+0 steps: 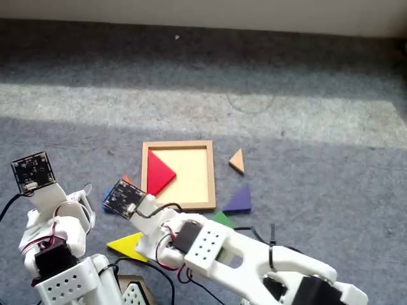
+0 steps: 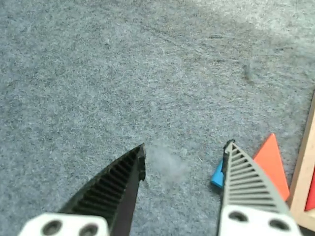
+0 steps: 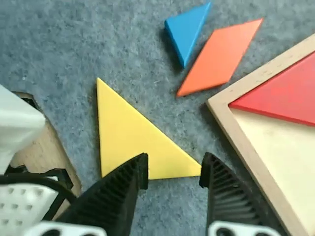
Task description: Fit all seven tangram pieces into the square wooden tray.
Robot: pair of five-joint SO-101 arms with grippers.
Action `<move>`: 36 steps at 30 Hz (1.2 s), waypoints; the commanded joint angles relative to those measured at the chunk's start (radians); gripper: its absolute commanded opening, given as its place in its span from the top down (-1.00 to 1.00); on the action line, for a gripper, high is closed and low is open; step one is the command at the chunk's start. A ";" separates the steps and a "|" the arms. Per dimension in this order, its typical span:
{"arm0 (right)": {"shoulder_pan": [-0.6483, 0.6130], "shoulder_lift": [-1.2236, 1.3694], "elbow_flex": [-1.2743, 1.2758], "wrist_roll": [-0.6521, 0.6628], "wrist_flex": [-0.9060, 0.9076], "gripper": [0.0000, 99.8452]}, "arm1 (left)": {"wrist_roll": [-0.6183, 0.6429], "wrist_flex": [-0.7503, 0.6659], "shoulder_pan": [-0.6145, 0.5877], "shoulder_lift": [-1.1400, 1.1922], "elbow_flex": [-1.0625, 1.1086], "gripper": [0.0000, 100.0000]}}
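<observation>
Right wrist view: a corner of the yellow triangle (image 3: 129, 135) is being framed by the empty, parted right gripper (image 3: 174, 161). A deeper, squarer bite is being advised.

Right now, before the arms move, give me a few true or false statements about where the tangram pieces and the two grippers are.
1. The red triangle lies inside the wooden tray. True.
2. The yellow triangle is in the tray. False: it lies on the carpet outside it, with one corner between the open fingers of the right gripper.
3. The left gripper is shut on a blue piece. False: it is open over bare carpet and holds nothing.
4. The blue triangle and the orange piece lie side by side outside the tray. True.
5. The purple triangle is outside the tray. True.
</observation>
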 commanded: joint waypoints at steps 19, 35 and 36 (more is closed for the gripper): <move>-0.054 0.180 -0.139 0.009 -0.025 0.08 | 0.048 -0.041 -0.099 -0.007 -0.007 0.50; 0.136 0.282 -0.143 0.308 0.108 0.08 | 0.046 -0.044 -0.094 -0.007 0.007 0.50; 0.145 0.263 -0.142 0.319 0.127 0.08 | 0.046 -0.044 -0.094 -0.007 0.007 0.50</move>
